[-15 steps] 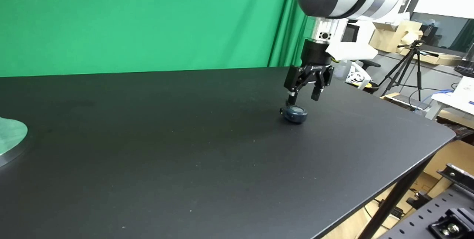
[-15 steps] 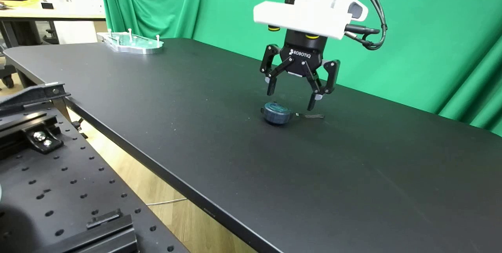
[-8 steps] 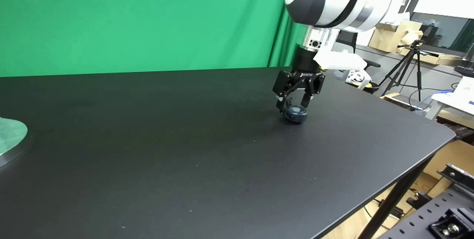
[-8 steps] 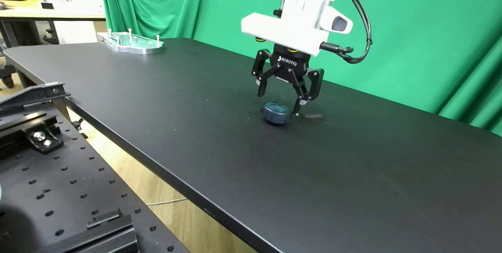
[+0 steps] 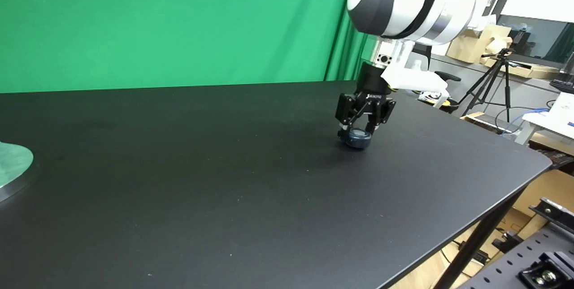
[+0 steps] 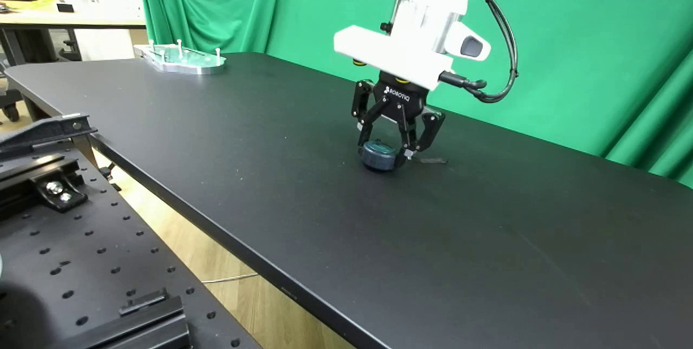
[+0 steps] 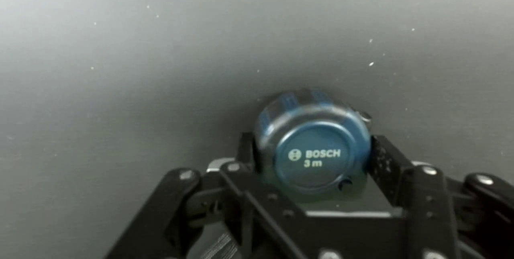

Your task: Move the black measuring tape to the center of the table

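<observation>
The measuring tape (image 7: 313, 146) is squat and rounded, dark with blue patches along its side. It rests on the tabletop (image 5: 202, 190), with its round blue face upward, which carries the pale letters "BOSCH" and "3 m". In an exterior view the measuring tape (image 5: 358, 139) lies a little right of the middle; the tabletop is matte black, with some pale specks.

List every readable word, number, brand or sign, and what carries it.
"BOSCH", beside a round emblem: black measuring tape, wrist view.
"3 m", below it: same tape.
"ROBOTIQ": pincer, in an exterior view.
Where the pincer shows smaller, in an exterior view, its lettering is illegibly small.
</observation>
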Robot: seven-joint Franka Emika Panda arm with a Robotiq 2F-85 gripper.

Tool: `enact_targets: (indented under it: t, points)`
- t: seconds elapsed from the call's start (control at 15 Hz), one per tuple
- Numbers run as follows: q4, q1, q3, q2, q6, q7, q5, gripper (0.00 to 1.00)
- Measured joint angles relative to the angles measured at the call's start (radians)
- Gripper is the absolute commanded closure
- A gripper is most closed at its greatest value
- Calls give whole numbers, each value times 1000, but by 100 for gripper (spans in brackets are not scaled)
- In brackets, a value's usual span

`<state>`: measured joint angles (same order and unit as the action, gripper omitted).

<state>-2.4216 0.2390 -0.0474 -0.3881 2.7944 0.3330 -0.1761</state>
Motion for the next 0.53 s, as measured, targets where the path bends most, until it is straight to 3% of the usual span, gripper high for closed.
enact_targets:
  t: [0.33,0.53]
  points:
    - [10,6,-9,-1,-35,0,-3,57]
    - [24,-32,-7,0,-69,-9,32,57]
